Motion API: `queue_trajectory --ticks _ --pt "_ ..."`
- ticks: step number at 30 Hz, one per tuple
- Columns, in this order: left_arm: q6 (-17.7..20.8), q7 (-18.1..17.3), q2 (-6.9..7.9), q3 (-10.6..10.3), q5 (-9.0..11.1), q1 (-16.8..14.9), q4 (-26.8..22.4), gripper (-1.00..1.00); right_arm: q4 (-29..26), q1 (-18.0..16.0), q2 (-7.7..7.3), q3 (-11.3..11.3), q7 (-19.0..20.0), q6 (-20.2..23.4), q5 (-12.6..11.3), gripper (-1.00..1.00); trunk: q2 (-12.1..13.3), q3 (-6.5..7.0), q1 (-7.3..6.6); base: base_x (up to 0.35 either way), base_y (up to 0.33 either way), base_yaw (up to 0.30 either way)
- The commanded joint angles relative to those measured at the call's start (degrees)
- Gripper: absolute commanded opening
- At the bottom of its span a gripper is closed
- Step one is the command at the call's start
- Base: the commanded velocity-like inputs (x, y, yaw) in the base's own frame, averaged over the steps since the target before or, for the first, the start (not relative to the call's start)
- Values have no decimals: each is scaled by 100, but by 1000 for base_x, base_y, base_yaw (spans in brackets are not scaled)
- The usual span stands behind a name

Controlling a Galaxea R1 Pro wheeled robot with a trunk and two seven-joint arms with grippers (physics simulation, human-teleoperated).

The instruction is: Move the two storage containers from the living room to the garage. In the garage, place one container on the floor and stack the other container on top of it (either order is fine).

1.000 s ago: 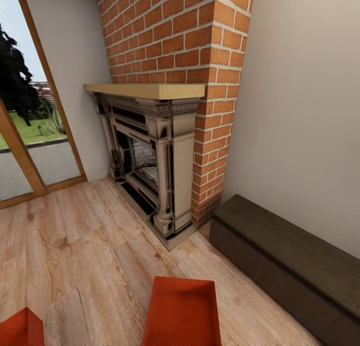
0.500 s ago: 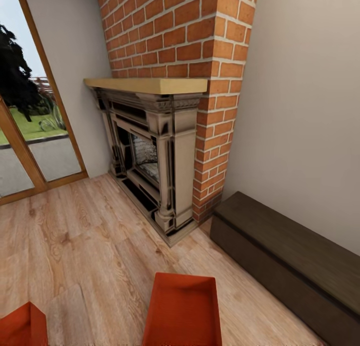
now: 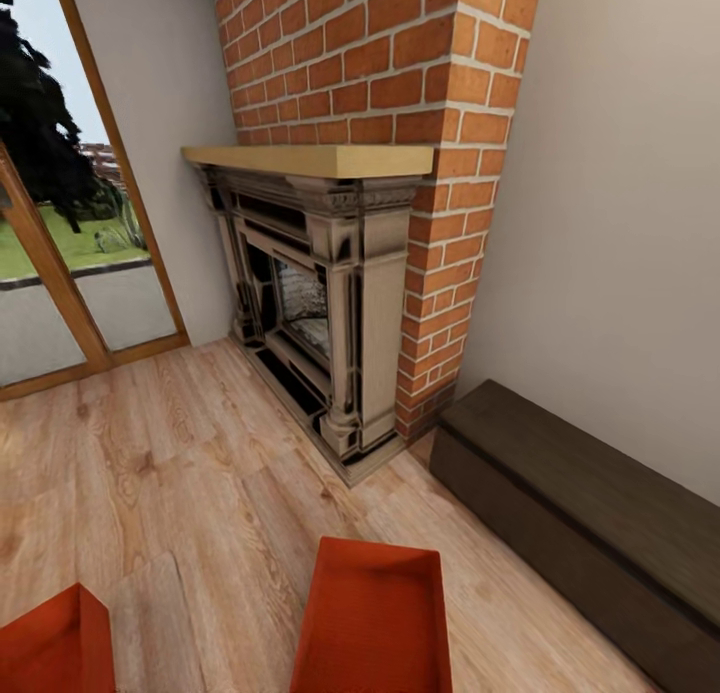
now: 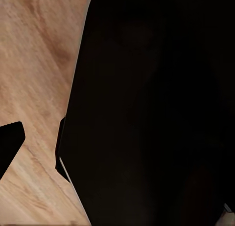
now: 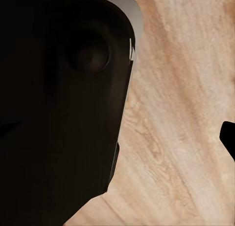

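Note:
Two orange-red storage containers stand on the light wood-plank floor (image 3: 180, 473) of the living room, at the near edge of the head view. One container (image 3: 375, 623) sits near the middle with its open top toward me. The other container (image 3: 50, 648) is cut off at the left corner. In the left wrist view a black fingertip (image 4: 10, 143) of my left gripper sits at the picture's edge beside my dark body. A black fingertip (image 5: 229, 138) of my right gripper sits likewise in the right wrist view. Nothing lies at either fingertip.
A brick fireplace (image 3: 330, 303) with a wooden mantel rises straight ahead. A long dark low cabinet (image 3: 580, 533) runs along the wall at the right. Wood-framed glass doors (image 3: 60, 273) stand at the left. Open floor lies between the doors and the containers.
The whole head view has shifted: fireplace and cabinet sit a little further right, and more of both containers shows. This is camera motion. The containers themselves have not moved on the floor.

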Motion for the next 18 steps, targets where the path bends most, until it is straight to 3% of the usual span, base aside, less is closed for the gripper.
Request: queue_trajectory --ticks 1,18 --pt "-8 0 0 0 25 2 -5 100 17 -8 1 38 8 -20 -25 100 -2 -14 0 0 0 103" --pt "-10 0 0 0 25 1 -5 100 14 -8 -2 1 -1 -213 -56 100 -2 -171 0 0 0 80"
